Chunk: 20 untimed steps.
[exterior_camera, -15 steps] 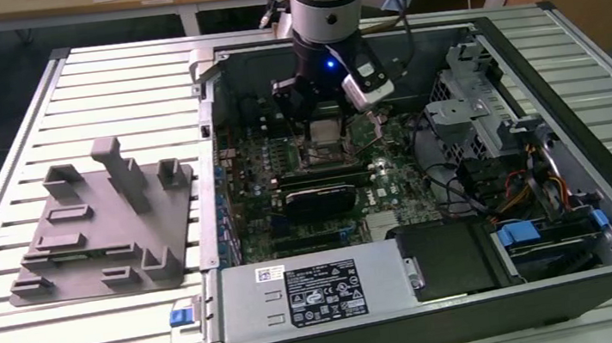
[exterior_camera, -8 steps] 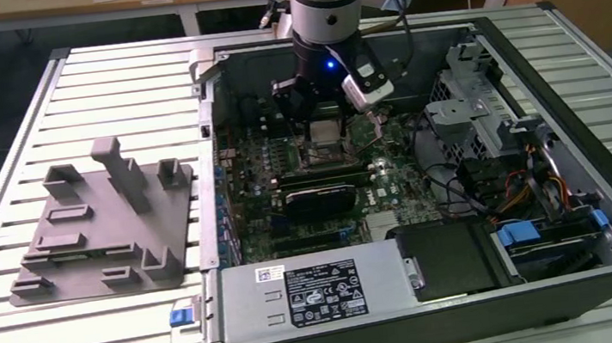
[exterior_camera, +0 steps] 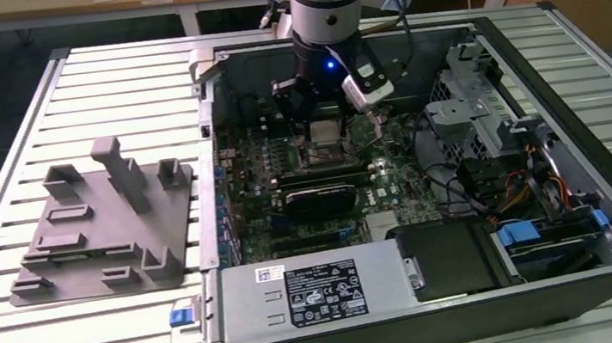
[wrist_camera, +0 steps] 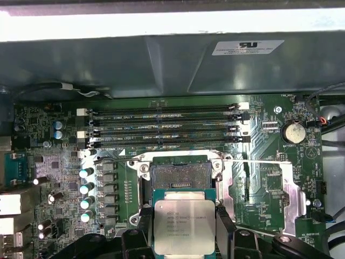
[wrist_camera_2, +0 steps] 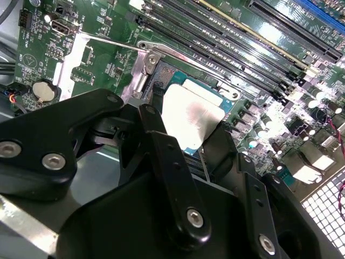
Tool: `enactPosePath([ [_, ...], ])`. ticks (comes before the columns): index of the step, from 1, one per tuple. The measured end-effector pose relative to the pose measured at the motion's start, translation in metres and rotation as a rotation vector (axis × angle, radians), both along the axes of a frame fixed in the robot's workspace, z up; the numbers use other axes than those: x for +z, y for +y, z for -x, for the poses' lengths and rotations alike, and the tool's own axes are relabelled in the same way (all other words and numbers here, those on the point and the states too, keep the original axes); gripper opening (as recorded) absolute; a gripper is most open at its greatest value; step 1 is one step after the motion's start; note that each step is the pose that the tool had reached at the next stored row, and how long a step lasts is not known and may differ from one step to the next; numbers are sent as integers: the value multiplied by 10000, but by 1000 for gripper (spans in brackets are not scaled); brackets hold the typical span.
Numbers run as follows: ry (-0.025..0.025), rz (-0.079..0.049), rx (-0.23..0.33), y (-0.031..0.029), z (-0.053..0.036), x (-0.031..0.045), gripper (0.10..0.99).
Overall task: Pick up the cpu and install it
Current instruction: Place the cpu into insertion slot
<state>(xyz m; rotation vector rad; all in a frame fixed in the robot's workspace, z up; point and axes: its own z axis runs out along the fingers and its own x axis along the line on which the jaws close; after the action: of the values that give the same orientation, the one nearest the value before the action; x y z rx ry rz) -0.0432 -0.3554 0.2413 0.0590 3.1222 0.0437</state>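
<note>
Claw [wrist_camera: 184,220] clamped on cpu [wrist_camera: 184,229], fingers [wrist_camera: 224,221] mostly cut off, socket [wrist_camera: 180,175] partly hidden behind

Socket [wrist_camera: 180,175] below the hand [wrist_camera: 184,218] lies open; 4 memory slots [wrist_camera: 161,128] beside, case wall [wrist_camera: 135,65] beyond.

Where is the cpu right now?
In the first wrist view the cpu sits clamped in the gripper, close beside the open socket on the motherboard, inside the computer case.

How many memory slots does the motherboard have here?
4, in the first wrist view: memory slots lie parallel, stacked between the socket and the case wall. The pincer grips the cpu beside the socket.
</note>
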Motion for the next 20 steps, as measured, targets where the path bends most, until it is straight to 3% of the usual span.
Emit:
enactPosePath([
  [5,0,-1,-41,0,0,-1,541],
  [20,0,0,-2750,0,0,-6,541],
])
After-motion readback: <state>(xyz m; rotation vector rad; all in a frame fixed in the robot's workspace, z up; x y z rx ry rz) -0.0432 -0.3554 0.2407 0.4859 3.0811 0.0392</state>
